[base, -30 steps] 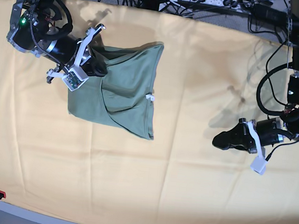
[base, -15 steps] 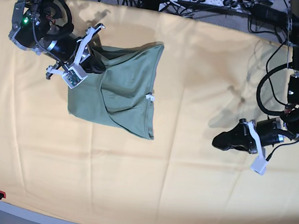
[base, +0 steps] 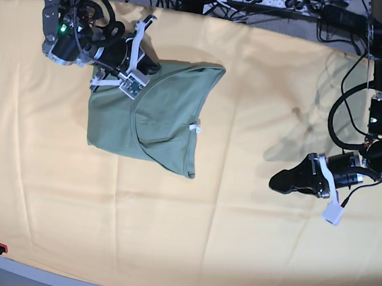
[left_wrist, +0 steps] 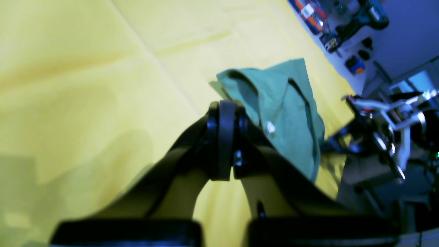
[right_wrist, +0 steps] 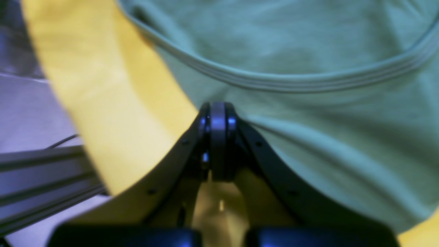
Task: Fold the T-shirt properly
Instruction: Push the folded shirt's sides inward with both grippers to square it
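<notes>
Moving toward the far edge of the bench (base: 234, 255), the right pincer (base: 149, 64) has swung down and back within the last second, and the T-shirt (base: 160, 113) has changed shape with it: the upper corner that hung slack beside the arm is now drawn out into a taut, flatter top edge reaching farther across the orange-yellow cloth (base: 51, 190). The right pincer's jaws are pressed together; its wrist view shows them closed at the fabric's border with the ribbed collar (right_wrist: 291, 82) arcing just beyond, though whether a pinch of cloth sits between them cannot be told from the blur. The stretched edge suggests it does. By that reading a fold is under way, the top portion being carried rather than laid, and the garment remains only partly folded, its lower layers bunched and its small white tag (base: 194, 126) showing at the edge facing the left pincer.

The shirt lies on the cloth directly below and beside the right pincer, touching or nearly touching it. The left pincer (base: 278, 182) rests well apart on the opposite side, jaws shut on nothing, pointed toward the shirt, which its wrist camera frames in the distance (left_wrist: 284, 113).
</notes>
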Controlling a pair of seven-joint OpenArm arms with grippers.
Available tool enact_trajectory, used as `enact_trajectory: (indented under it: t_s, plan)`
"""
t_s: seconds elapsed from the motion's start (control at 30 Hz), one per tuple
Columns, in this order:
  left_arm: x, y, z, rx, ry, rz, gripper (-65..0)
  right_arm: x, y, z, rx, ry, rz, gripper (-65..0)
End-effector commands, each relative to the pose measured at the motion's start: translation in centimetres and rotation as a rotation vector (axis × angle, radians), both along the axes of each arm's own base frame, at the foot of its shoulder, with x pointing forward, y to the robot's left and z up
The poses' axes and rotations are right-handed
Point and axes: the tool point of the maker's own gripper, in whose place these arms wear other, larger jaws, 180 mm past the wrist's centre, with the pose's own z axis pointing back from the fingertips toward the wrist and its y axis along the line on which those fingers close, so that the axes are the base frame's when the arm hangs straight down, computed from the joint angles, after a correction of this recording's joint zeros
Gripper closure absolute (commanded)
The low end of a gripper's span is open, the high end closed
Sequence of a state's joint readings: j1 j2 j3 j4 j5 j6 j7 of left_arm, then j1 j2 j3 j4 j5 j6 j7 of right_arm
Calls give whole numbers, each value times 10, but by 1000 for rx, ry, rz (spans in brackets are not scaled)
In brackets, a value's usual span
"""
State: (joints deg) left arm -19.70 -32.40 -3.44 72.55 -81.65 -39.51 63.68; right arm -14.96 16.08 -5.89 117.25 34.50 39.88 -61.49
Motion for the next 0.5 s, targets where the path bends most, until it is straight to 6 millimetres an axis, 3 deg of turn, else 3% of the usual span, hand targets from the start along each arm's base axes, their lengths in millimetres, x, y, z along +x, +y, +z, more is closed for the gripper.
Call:
enact_trajectory:
  t_s: [0.0,0.13,0.33,0.47]
  plan:
    - [7,2,26,-36,-62,-5,0,13,3,18,42,-68,3,0]
    - [2,1,21,-6,-43,-35,0,42,-6,50,68,-200,-32,0]
    - [1,-2,22,-1,-47,-46,0,86,-42,95,114,-378,-161,0]
    - [-13,-24,18,44,-46,-142,0,107,-61,105,107,-425,-196,0]
